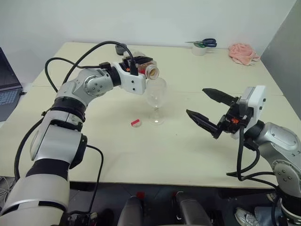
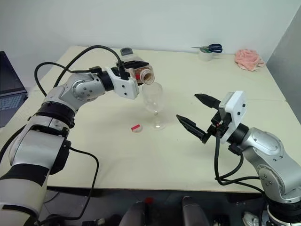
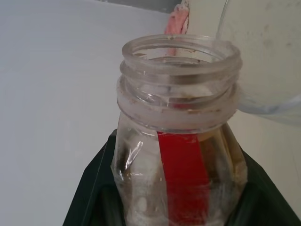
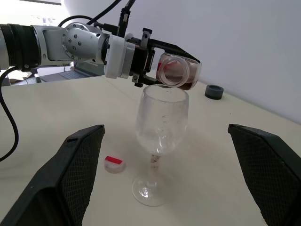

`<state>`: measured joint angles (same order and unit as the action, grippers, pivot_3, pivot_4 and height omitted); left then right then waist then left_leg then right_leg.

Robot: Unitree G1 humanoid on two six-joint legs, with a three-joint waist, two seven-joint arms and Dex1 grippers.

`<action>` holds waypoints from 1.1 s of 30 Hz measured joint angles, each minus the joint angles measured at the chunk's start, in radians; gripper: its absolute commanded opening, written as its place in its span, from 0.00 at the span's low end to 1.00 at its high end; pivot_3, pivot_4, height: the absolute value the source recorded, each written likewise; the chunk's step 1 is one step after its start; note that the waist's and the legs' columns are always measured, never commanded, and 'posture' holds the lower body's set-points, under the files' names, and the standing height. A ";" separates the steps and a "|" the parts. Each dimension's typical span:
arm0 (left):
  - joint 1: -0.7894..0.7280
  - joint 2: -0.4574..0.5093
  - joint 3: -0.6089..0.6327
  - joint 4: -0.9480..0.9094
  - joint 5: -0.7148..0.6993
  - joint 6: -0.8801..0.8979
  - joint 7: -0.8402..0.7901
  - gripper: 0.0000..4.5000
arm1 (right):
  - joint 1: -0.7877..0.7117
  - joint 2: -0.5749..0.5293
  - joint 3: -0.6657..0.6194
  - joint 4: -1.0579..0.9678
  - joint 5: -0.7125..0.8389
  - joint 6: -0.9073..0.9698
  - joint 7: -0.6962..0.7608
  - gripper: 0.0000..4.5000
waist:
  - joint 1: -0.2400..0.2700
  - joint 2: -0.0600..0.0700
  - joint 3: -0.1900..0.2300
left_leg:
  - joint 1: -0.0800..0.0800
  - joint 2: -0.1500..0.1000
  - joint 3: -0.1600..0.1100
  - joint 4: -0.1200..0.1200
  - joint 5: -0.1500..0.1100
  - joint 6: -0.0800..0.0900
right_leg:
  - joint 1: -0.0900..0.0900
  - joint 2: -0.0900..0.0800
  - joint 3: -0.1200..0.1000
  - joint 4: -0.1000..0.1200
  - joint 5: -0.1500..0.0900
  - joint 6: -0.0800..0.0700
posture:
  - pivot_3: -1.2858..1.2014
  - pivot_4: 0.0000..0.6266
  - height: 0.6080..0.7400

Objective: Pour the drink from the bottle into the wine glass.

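2 containers matter on this pale table (image 1: 188, 155): the bottle (image 1: 146, 68) and the wine glass (image 1: 156, 96). The left gripper (image 1: 139, 66) is clamped on the bottle and holds it on its side above the table, mouth open and uncapped, aimed toward the robot's right. That mouth sits just over the rim of the wine glass, at the edge nearer the left arm. The drink (image 4: 184, 84) shows as a reddish-brown pool lying low in the tipped bottle, back from the mouth; in the right wrist view none of it is crossing the lip. From the left wrist view the bottle neck (image 3: 181, 82) points at the glass bowl, with the red label strip (image 3: 184, 176) running along the body between the black fingers (image 3: 89, 188).

The wine glass stands upright on its foot near the middle of the table, and its bowl looks clear, with no coloured liquid in it that I can make out. 1 small red-and-white cap (image 1: 136, 123) lies flat on the table just beside the foot of the glass, on the left arm's side.

The right gripper (image 1: 207, 107) hangs above the table to the right of the glass, well apart from it, fingers spread wide and holding nothing
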<state>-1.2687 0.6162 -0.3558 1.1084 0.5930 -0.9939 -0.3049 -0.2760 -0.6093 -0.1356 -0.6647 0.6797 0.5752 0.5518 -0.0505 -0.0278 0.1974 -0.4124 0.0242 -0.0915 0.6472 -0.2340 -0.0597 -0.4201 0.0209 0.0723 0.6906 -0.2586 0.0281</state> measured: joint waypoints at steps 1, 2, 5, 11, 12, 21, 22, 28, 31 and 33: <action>-0.001 0.001 -0.003 0.000 0.005 0.000 0.008 0.40 | -0.005 0.000 0.000 0.001 -0.001 0.000 0.000 1.00 | 0.000 0.000 0.000 | 0.000 0.000 0.000 0.000 0.000 0.000 | 0.000 0.000 0.000 0.000 0.000 0.000 | 0.52 0.24 1.00; -0.002 0.002 -0.004 0.000 0.012 0.000 0.013 0.40 | -0.008 0.000 0.000 0.001 -0.001 -0.001 -0.001 1.00 | 0.000 0.000 0.000 | 0.000 0.000 0.000 0.000 0.000 0.000 | 0.000 0.000 0.000 0.000 0.000 0.000 | 0.52 0.24 1.00; -0.006 0.006 -0.013 0.001 0.036 0.000 0.034 0.40 | -0.009 0.001 0.001 0.001 -0.002 -0.001 -0.002 1.00 | 0.000 0.000 0.000 | 0.000 0.000 0.000 0.000 0.000 0.000 | 0.000 0.000 0.000 0.000 0.000 0.000 | 0.52 0.24 1.00; -0.031 0.015 -0.034 0.001 0.084 -0.001 0.097 0.40 | -0.010 0.002 0.001 0.004 -0.013 -0.003 -0.003 1.00 | 0.000 0.000 0.000 | 0.000 0.000 0.000 0.000 0.000 0.000 | 0.000 0.000 0.000 0.000 0.000 0.000 | 0.52 0.24 1.00; -0.033 0.015 -0.034 0.001 0.089 -0.001 0.105 0.40 | -0.011 0.002 0.001 0.005 -0.014 -0.003 -0.003 1.00 | 0.000 0.000 0.000 | 0.000 0.000 0.000 0.000 0.000 0.000 | 0.000 0.000 0.000 0.000 0.000 0.000 | 0.52 0.24 1.00; -0.036 0.018 -0.034 0.001 0.103 -0.016 0.145 0.40 | -0.014 0.006 0.003 0.018 -0.031 -0.016 0.000 1.00 | 0.000 0.000 0.000 | 0.000 0.000 0.000 0.000 0.000 0.000 | 0.000 0.000 0.000 0.000 0.000 0.000 | 0.52 0.24 1.00; -0.037 0.019 -0.034 0.001 0.106 -0.017 0.148 0.40 | -0.014 0.006 0.004 0.020 -0.031 -0.018 0.000 1.00 | 0.000 0.000 0.000 | 0.000 0.000 0.000 0.000 0.000 0.000 | 0.000 0.000 0.000 0.000 0.000 0.000 | 0.52 0.24 1.00; -0.043 0.031 -0.038 0.001 0.132 -0.017 0.188 0.40 | -0.017 0.006 0.017 0.023 -0.032 -0.019 0.001 1.00 | 0.000 0.000 0.000 | 0.000 0.000 0.000 0.000 0.000 0.000 | 0.000 0.000 0.000 0.001 0.000 0.000 | 0.52 0.24 1.00; -0.050 0.036 -0.052 0.000 0.150 -0.017 0.205 0.40 | -0.018 0.006 0.019 0.026 -0.033 -0.020 0.000 1.00 | 0.000 0.000 0.000 | 0.000 0.000 0.000 0.000 0.000 0.000 | 0.000 0.000 0.000 0.001 0.000 0.000 | 0.52 0.24 1.00; -0.057 0.037 -0.056 0.000 0.157 -0.017 0.216 0.40 | -0.018 0.006 0.019 0.028 -0.033 -0.020 0.000 1.00 | 0.000 0.000 0.000 | 0.000 0.000 0.000 0.000 0.000 0.000 | 0.000 0.000 0.000 0.001 0.000 0.000 | 0.52 0.24 1.00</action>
<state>-1.3258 0.6528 -0.4117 1.1089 0.7496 -1.0110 -0.0893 -0.2944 -0.6032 -0.1165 -0.6369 0.6472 0.5551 0.5522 -0.0501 -0.0278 0.1974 -0.4123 0.0240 -0.0914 0.6473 -0.2340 -0.0597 -0.4201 0.0204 0.0723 0.6912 -0.2586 0.0282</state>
